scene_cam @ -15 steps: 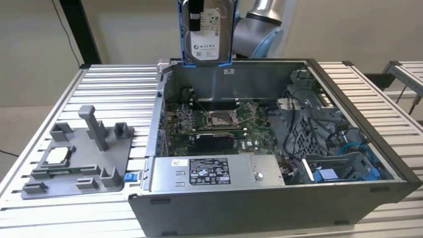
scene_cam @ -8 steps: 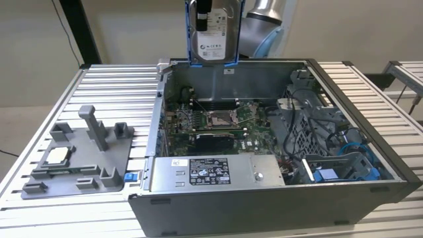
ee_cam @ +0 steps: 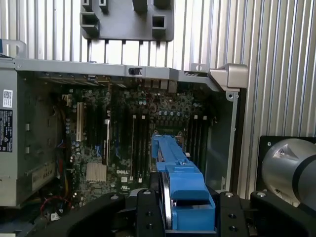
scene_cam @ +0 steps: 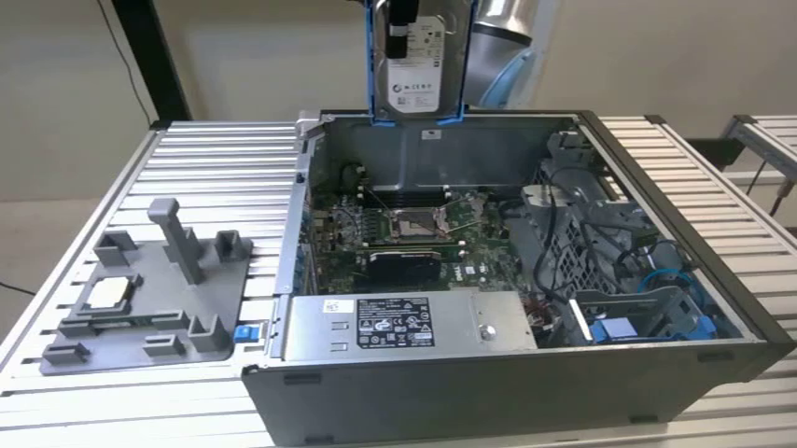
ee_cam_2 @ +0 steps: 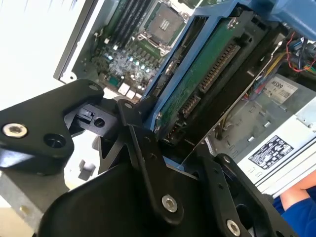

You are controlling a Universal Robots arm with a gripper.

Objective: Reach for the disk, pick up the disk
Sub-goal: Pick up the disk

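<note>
The disk (scene_cam: 415, 70) hangs upright above the back wall of the open computer case (scene_cam: 498, 392), near the top middle of the exterior view. It is silver-grey with a white label and sits in a blue carrier. My gripper (scene_cam: 417, 17) is shut on it from above. In the second wrist view the disk (ee_cam_2: 197, 84) shows its green circuit-board side and connector between the black fingers (ee_cam_2: 143, 143). In the first wrist view the blue carrier edge (ee_cam: 182, 182) sticks out between the gripper's (ee_cam: 185, 210) two black finger links, over the motherboard.
The case holds a motherboard (scene_cam: 412, 229), a power supply (scene_cam: 398, 322) and a drive cage with blue cables (scene_cam: 648, 308). A grey fixture (scene_cam: 149, 299) with a processor chip (scene_cam: 106, 292) lies on the slatted table at the exterior view's left. A blue sleeve (ee_cam_2: 296, 207) is nearby.
</note>
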